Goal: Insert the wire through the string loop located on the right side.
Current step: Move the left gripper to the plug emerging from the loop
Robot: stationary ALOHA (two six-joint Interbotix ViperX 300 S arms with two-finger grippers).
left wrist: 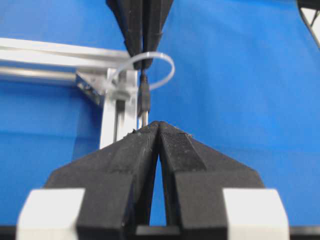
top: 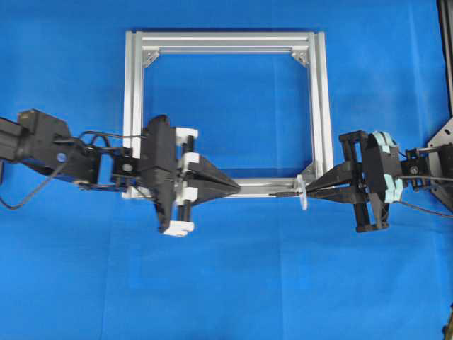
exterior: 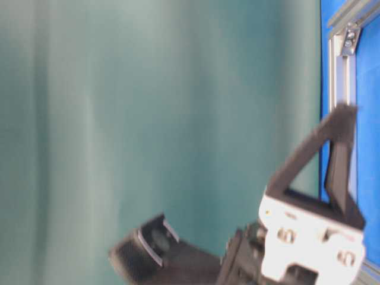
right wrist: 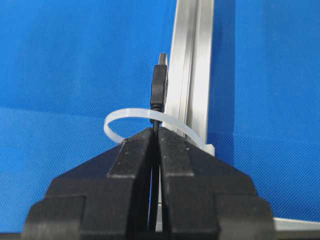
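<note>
Right gripper (right wrist: 156,131) clamps wire (right wrist: 159,87) through string loop (right wrist: 131,114) | left gripper (left wrist: 158,125) closed, seemingly empty | no writing

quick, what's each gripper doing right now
left gripper: jaws shut, holding nothing visible, just short of the wire tip.
right gripper: jaws shut on the wire, plug through the string loop.

A blue cloth-covered counter (top: 226,283) carries a square silver aluminium frame (top: 133,92) lying flat on it. The frame's near rail runs between the left claw (top: 237,185) and the right claw (top: 309,190).
</note>
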